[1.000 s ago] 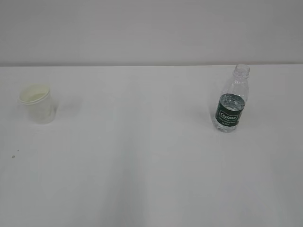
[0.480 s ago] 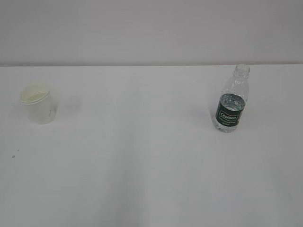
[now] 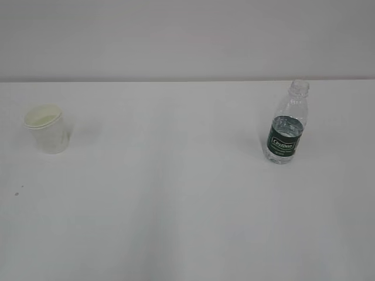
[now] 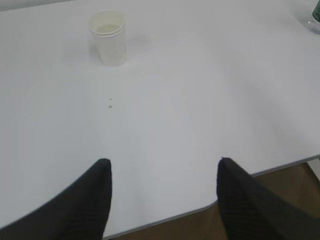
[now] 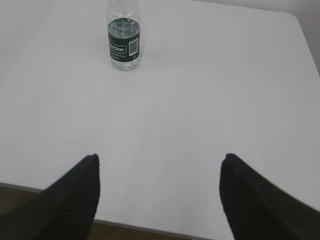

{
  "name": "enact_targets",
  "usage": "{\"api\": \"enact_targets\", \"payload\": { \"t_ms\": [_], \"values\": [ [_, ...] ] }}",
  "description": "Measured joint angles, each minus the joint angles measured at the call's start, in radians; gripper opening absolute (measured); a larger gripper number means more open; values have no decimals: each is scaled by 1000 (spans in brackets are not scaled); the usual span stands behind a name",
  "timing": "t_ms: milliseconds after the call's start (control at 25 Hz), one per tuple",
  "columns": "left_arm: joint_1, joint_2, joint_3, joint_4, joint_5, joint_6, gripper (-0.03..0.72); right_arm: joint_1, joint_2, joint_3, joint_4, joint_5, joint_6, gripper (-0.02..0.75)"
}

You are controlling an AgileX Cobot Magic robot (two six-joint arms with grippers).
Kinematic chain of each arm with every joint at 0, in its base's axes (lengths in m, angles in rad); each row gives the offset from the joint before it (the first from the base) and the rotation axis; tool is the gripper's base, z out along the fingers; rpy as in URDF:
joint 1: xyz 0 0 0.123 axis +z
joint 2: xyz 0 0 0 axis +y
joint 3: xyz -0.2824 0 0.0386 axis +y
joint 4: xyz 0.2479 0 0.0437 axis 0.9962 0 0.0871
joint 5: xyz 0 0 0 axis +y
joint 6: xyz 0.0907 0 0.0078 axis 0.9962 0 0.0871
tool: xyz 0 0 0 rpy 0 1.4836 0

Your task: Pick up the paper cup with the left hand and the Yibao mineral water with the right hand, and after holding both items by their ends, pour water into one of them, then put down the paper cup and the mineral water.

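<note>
Nearest to me, in my left wrist view, my left hand [image 4: 162, 200] shows as two black fingers spread wide apart with nothing between them, hanging over the near edge of the white table [image 4: 200, 100]. My right hand [image 5: 160, 195] looks the same in its own wrist view: two dark fingers set far apart, empty, above the table's near edge. Neither hand appears in the exterior view. Further out on the left side stands the paper cup [image 3: 47, 129], upright, mouth open to the ceiling, well apart from everything else; from my left wrist it sits ahead and a little to the left [image 4: 107, 37]. On the right side, about as far back, stands the Yibao mineral water [image 3: 286, 126], upright with no cap I can make out, its dark green label around the middle; my right wrist sees it ahead and to the left [image 5: 123, 37]. Beyond both, the table ends at a plain pale wall [image 3: 187, 35]. I judge the cup to be very light and easily crushed, so a gentle squeeze across its side wall below the rim seems best. The bottle looks partly filled, so heavier, with thin clear plastic that may flex and squirt water out of the open neck; the labelled waist looks like the firmest, least slippery place to hold.
</note>
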State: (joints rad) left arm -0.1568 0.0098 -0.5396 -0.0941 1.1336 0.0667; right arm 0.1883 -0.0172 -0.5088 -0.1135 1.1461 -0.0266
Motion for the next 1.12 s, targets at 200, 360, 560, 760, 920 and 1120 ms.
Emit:
{"api": "enact_targets", "payload": {
  "t_ms": [200,360,560,760,920,1120],
  "values": [
    [0,0,0,-2,-9,-54,479,0,0,0,0,0,0,574],
    [0,0,20,2,-18,-86,479,0,0,0,0,-1,0,575],
    [0,0,26,4,-21,-94,479,0,0,0,0,-2,0,575],
    [0,0,26,21,-23,-123,479,0,0,0,0,-2,0,577],
    [0,0,26,34,-23,-141,479,0,0,0,0,-2,0,603],
    [0,0,26,36,-23,-144,479,0,0,0,0,-2,0,607]
  ]
}}
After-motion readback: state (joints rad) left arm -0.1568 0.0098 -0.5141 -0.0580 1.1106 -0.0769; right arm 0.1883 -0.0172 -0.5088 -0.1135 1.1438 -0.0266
